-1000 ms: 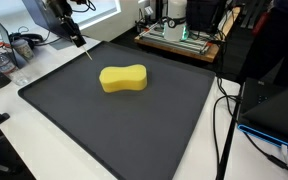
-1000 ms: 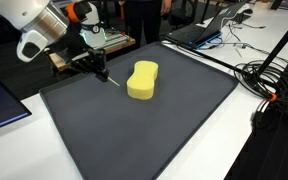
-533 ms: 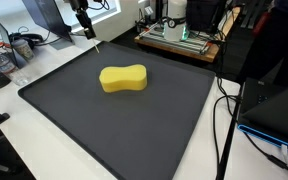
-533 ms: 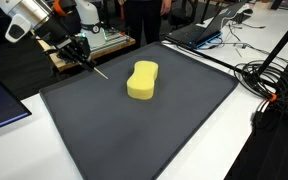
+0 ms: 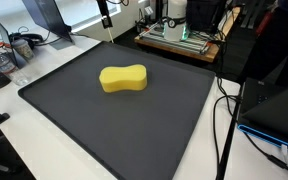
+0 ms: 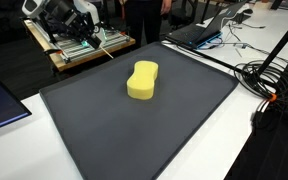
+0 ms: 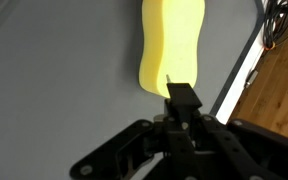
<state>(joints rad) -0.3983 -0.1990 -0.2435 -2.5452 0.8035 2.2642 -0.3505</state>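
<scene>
One thin pale stick (image 7: 168, 79) is sitting pinched in the black hand (image 7: 183, 97), hanging high and well apart from the yellow peanut-shaped foam sponge (image 6: 142, 80); such a slight grip is risking it slipping onto the dark surface (image 6: 164, 130) beside that sponge.

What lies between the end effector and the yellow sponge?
Nothing: in an exterior view only bare dark mat separates the end effector from the yellow sponge.

Black mat (image 5: 114, 130), loose cables (image 6: 267, 78)
</scene>
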